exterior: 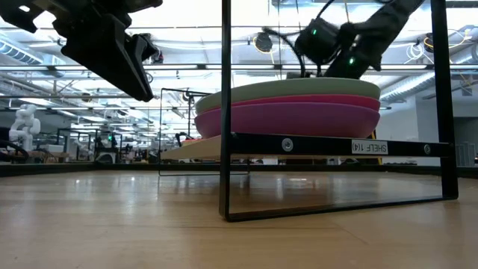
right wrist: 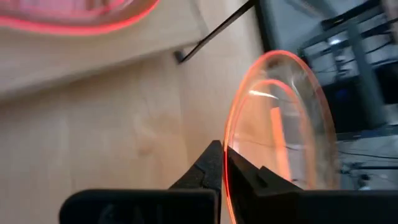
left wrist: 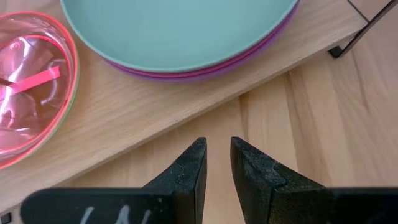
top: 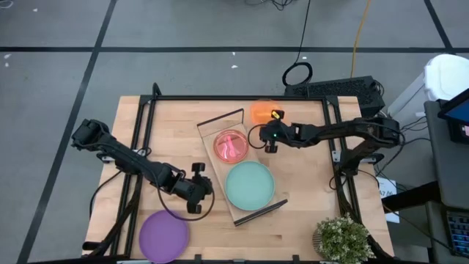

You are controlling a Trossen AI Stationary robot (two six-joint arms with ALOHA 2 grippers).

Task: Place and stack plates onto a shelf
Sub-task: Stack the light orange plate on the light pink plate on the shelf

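Right gripper (right wrist: 224, 163) pinches orange plate (right wrist: 283, 134) rim, tilted, beside shelf (top: 212, 158). Left gripper (left wrist: 217, 162) slightly parted, holding nothing, near teal plate (left wrist: 180, 28); purple plate (top: 164, 236) apparently on table.

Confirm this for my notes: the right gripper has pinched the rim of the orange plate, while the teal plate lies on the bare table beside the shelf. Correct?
Not quite. The teal plate is not on the bare table; it lies on the shelf, on top of a stack, as the high view and left wrist view show. The rest holds: the right gripper is shut on the rim of the orange plate.
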